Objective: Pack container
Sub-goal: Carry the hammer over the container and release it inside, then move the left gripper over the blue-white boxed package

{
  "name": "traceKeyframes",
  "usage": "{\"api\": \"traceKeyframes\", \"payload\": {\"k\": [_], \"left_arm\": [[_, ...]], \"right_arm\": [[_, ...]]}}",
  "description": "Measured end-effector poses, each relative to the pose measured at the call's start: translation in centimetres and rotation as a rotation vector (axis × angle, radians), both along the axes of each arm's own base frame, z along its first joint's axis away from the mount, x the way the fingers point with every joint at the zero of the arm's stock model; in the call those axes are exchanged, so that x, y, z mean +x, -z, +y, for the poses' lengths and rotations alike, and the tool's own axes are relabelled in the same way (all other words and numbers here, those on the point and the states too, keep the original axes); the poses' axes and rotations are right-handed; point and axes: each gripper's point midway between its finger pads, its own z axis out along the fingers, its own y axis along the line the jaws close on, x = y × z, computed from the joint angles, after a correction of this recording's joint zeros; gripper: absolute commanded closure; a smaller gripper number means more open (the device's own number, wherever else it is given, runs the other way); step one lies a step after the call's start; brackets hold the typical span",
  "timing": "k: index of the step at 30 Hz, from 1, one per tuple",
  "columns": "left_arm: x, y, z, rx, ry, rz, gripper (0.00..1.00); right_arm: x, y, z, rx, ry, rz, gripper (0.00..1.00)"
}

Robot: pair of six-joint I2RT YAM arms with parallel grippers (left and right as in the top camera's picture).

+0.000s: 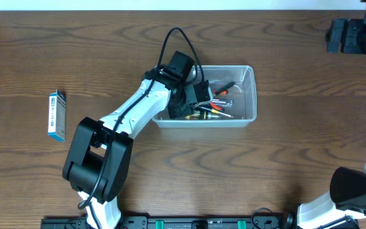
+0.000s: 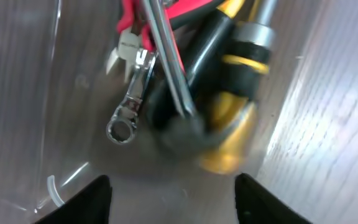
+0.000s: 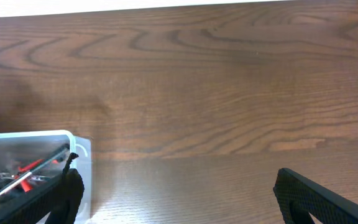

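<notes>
Left claw (image 2: 173, 202) apart over blurry tools (image 2: 185, 81), perhaps screwdrivers, by container (image 1: 252, 95) wall

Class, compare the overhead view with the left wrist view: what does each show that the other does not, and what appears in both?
Only overhead: the blue-and-white box lying left on the table, and the whole left arm reaching into the container. Only left wrist: the wrench's ring end, and the left gripper, jaws apart, nothing between. Both: the container's inside, with a black-and-yellow screwdriver and red-handled tools.
</notes>
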Motion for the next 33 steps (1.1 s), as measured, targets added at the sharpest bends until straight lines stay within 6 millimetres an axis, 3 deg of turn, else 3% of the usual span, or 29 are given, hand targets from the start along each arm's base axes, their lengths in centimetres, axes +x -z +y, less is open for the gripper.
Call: {"api": "traceKeyframes", "payload": {"k": [5,8,11,12,14,16,18,20,22,25,29,33], "left_arm": [[0.1,-0.2,0.2,-0.003,-0.042,0.002,0.24],[0.8,-1.9,0.6,-0.003,-0.088,-0.04,0.18],[2.5,-6.4,1.4,-0.027,-0.154,-0.159,0.07],[3.1,-8.5,1.8,-0.042,-0.185,-0.212,0.01],[4.2,-13.5,3.5,-0.077,-0.273,-0.33,0.02],[4.5,-18.5,6.1,-0.116,-0.393,-0.438,0.02],[3.9,-21.9,9.4,-0.137,-0.515,-0.495,0.02],[2.8,-24.0,13.5,-0.147,-0.661,-0.519,0.02],[1.4,-24.9,17.6,-0.142,-0.816,-0.514,0.02],[-0.9,-24.8,23.9,-0.118,-1.079,-0.471,0.02],[-4.0,-22.7,31.4,-0.07,-1.395,-0.366,0.02],[-5.3,-20.6,35.8,-0.067,-1.572,-0.279,0.02]], "right_arm": [[0.0,0.0,0.0,0.0,0.001,0.0,0.01],[0.0,0.0,0.0,0.0,0.0,0.0,0.01],[0.0,0.0,0.0,0.0,0.0,0.0,0.01],[0.0,0.0,0.0,0.0,0.0,0.0,0.01],[0.0,0.0,0.0,0.0,0.0,0.0,0.01],[0.0,0.0,0.0,0.0,0.0,0.0,0.01],[0.0,0.0,0.0,0.0,0.0,0.0,0.01],[0.0,0.0,0.0,0.0,0.0,0.0,0.01],[0.0,0.0,0.0,0.0,0.001,0.0,0.01],[0.0,0.0,0.0,0.0,0.0,0.0,0.01],[0.0,0.0,0.0,0.0,0.0,0.0,0.01],[0.0,0.0,0.0,0.0,0.0,0.001,0.01]]}}
